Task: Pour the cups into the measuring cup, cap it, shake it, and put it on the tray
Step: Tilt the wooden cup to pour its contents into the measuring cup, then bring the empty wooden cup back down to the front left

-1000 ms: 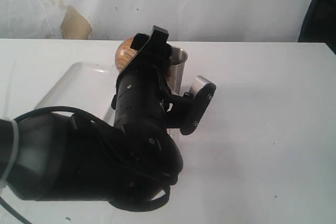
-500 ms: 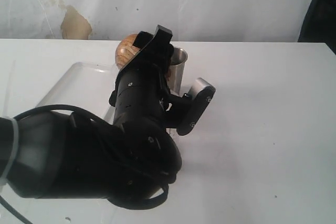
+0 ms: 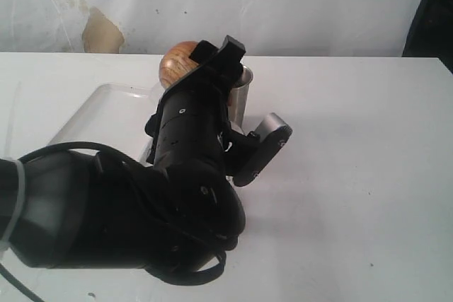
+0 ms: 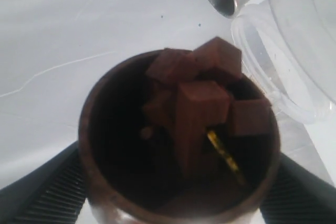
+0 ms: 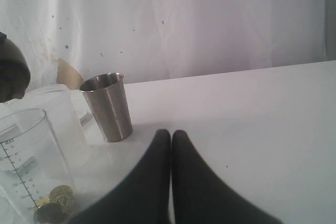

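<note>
The white tray (image 3: 99,111) lies toward the left edge of the counter (image 3: 354,139), partly hidden by the big black left arm. The left pincer (image 4: 176,198) grasps the brown wood-grain cup (image 3: 178,63) from both sides and holds it up near the counter's rear edge, level with the rim of the steel tumbler (image 3: 241,93) just to its right. The wooden cup is filled with brown cubes (image 4: 202,98). The measuring cup (image 5: 23,156) stands upright on the counter, uncapped, with gold coin-like pieces (image 5: 52,205) at its bottom. It is near the tumbler, with a frosted plastic cup (image 5: 60,116) close behind it. The exterior view hides both plastic cups behind the arm. The right pincer (image 5: 171,136) is clenched on nothing, its fingers pressed together high over bare counter.
</note>
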{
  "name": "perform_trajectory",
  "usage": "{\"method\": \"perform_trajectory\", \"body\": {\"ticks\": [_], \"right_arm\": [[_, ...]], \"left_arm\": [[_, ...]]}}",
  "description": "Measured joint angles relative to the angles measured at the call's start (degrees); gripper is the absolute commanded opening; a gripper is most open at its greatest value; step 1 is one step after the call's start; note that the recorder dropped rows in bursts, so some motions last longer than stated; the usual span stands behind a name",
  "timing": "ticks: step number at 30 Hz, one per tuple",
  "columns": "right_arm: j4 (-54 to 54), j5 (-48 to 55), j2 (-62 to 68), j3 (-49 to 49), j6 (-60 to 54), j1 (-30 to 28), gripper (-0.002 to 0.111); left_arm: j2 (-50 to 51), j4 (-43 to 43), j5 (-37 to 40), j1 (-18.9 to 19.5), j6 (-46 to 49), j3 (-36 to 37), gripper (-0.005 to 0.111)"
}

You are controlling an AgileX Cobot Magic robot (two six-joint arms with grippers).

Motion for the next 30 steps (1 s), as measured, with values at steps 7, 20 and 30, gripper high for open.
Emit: {"method": "perform_trajectory", "body": {"ticks": [7,20,30], "right_arm": [[0.0,0.0,0.0,0.0,0.0,0.31,0.0],[0.0,0.0,0.0,0.0,0.0,0.31,0.0],[0.0,0.0,0.0,0.0,0.0,0.31,0.0]], "left_arm": [[0.0,0.78,0.0,0.0,3.96,3.77,0.0],[0.0,1.27,0.11,0.0,0.92,6.5,0.0],[-2.08,1.4,0.02,0.0,-8.26,6.52,0.0]]}}
